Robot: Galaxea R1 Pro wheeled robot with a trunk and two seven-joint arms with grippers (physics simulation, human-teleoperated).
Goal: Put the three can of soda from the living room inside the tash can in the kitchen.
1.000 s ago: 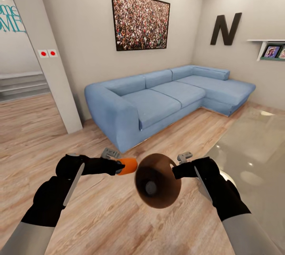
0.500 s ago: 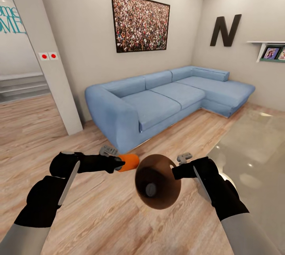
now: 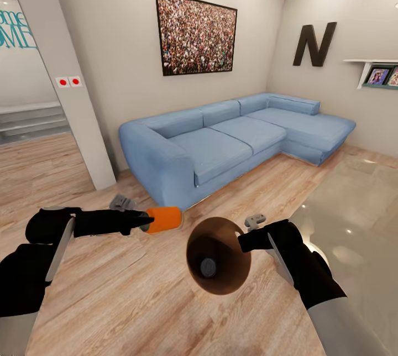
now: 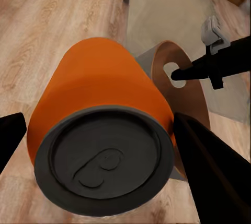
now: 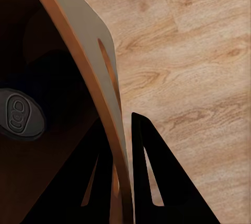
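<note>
So the robot's standing in the living room, and the long blue corner sofa (image 3: 232, 137) is the easy thing to place everything from. The left gripper (image 3: 145, 221) is out in front of the sofa's near armrest, over the light wood floor (image 3: 138, 300), with its fingers (image 4: 214, 177) pinching an orange soda can (image 3: 164, 219) lying on its side. In the left wrist view the same can (image 4: 102, 130) shows its dark grey top with the pull tab, one black finger on each side of it. Just beside the can, on the side away from the armrest, is the trash can (image 3: 216, 262), tipped so its brown inside faces the head camera. The right gripper (image 3: 242, 242) has it by the rim: in the right wrist view the fingers (image 5: 157, 182) are clamped on either side of the thin wall (image 5: 99, 78), near a slot in it. There's already one can down at the bottom of the bin (image 5: 21, 114), only its grey top showing. The glass low table (image 3: 354, 218) sits beyond the right arm, and the black letter N (image 3: 314, 43) hangs on the wall above the sofa's far end.
</note>
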